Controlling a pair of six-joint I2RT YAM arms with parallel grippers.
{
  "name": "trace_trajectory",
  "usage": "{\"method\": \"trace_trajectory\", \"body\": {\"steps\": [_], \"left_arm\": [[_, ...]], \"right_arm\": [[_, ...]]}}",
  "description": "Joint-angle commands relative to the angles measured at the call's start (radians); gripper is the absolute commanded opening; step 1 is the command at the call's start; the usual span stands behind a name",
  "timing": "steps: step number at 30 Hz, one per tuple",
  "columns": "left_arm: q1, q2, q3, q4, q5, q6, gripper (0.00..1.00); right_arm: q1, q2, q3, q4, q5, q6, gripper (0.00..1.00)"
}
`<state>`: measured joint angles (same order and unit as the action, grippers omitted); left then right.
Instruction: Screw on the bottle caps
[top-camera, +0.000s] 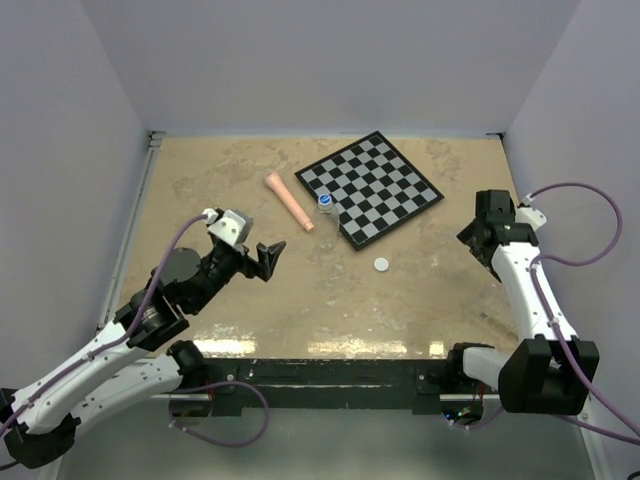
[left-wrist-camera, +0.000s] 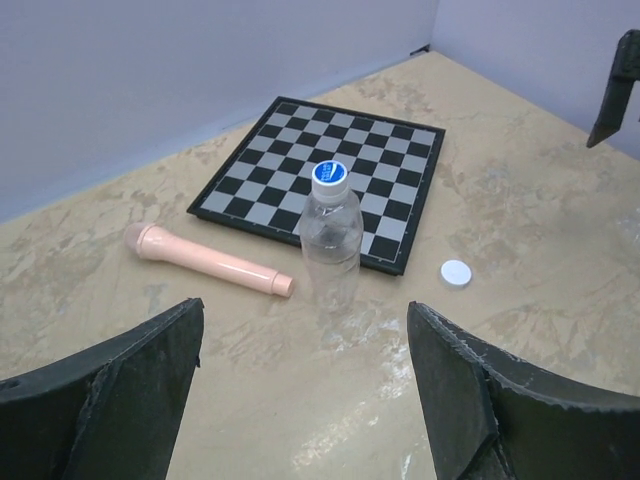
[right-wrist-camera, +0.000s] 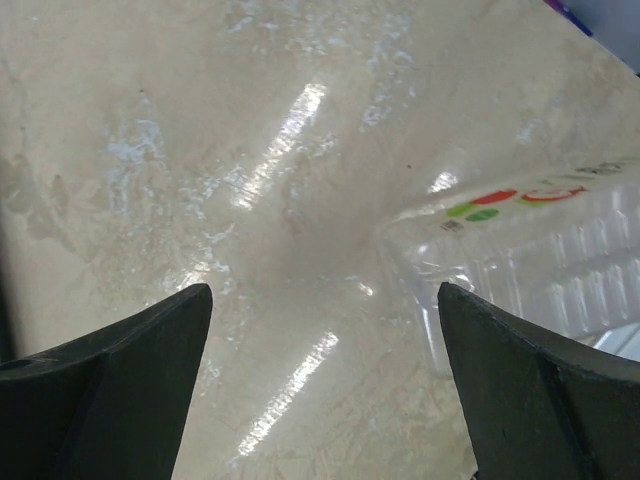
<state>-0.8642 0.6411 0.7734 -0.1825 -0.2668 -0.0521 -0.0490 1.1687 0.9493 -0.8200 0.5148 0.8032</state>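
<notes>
The tiny clear bottle (top-camera: 326, 212) stands upright by the chessboard's near-left edge, with the blue cap (top-camera: 326, 200) on its neck; both show in the left wrist view, bottle (left-wrist-camera: 330, 245) and cap (left-wrist-camera: 329, 174). The plain white cap (top-camera: 381, 264) lies loose on the table, also in the left wrist view (left-wrist-camera: 455, 273). My left gripper (top-camera: 262, 258) is open and empty, high over the table short of the bottle (left-wrist-camera: 305, 380). My right gripper (top-camera: 478, 238) is open and empty (right-wrist-camera: 325, 380); the larger clear bottle (right-wrist-camera: 520, 250), with a printed label, lies just to its right. I cannot make that bottle out from above.
A pink tapered stick (top-camera: 289, 200) lies left of the small bottle. A black-and-white chessboard (top-camera: 380, 180) lies at the back centre, tilted. Pale walls close in the table on the left, back and right.
</notes>
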Motion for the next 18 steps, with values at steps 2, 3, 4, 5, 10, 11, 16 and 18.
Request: {"method": "trace_trajectory", "body": {"steps": [2, 3, 4, 5, 10, 11, 16, 18], "left_arm": [[0.048, -0.046, -0.039, -0.041, -0.014, 0.047, 0.87], [0.063, -0.052, -0.046, -0.04, -0.006, 0.076, 0.87], [0.073, -0.061, -0.051, -0.037, 0.0, 0.077, 0.87], [0.076, -0.066, -0.057, -0.034, 0.006, 0.078, 0.88], [0.076, -0.095, -0.063, -0.032, -0.008, 0.086, 0.87], [0.077, -0.1, -0.065, -0.032, -0.011, 0.087, 0.88], [0.077, -0.107, -0.075, -0.031, -0.026, 0.092, 0.88], [0.077, -0.106, -0.075, -0.031, -0.032, 0.093, 0.88]], "right_arm": [[-0.028, 0.005, 0.059, -0.229, 0.094, 0.168, 0.99], [-0.032, 0.003, 0.059, -0.251, 0.103, 0.188, 0.99], [-0.037, 0.0, 0.057, -0.266, 0.111, 0.198, 0.98], [-0.043, -0.001, 0.054, -0.274, 0.11, 0.208, 0.99], [-0.124, 0.014, -0.012, -0.196, 0.054, 0.171, 0.99], [-0.14, 0.026, -0.026, -0.177, 0.044, 0.157, 0.99], [-0.193, 0.042, -0.053, -0.09, 0.008, 0.1, 0.97], [-0.196, 0.039, -0.067, -0.047, -0.033, 0.064, 0.94]]}}
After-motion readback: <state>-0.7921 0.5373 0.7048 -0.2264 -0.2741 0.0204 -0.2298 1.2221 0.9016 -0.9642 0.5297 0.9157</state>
